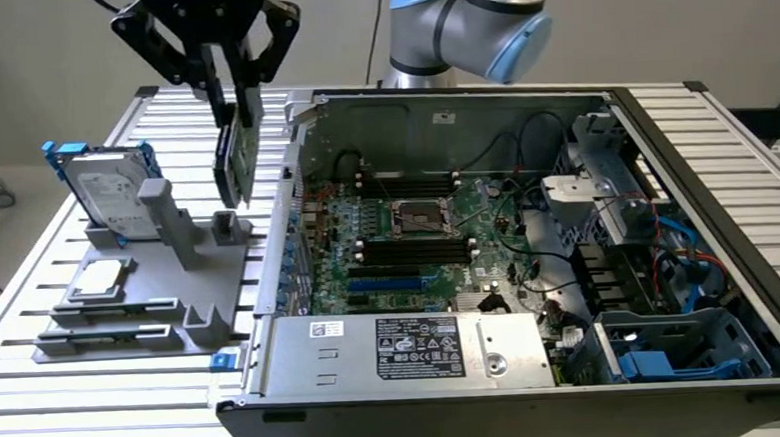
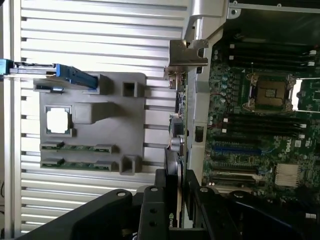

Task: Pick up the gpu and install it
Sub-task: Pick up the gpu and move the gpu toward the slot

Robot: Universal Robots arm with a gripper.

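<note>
The end effector (image 1: 233, 107) pinches the gpu (image 1: 232, 165) on edge, long axis vertical, just outside the computer case (image 1: 275, 255) wall. Its fingers (image 1: 242, 86) hide the card's upper end.

Open computer case (image 1: 399, 118) beside grey fixture (image 1: 160, 281) holding hard drive (image 1: 105, 193), chip (image 1: 101, 278)

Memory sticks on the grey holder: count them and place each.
2. The first memory stick lies in the slot beside the silver chip; the second memory stick, in the outermost slot at the grey holder's edge. None looks hidden.
</note>
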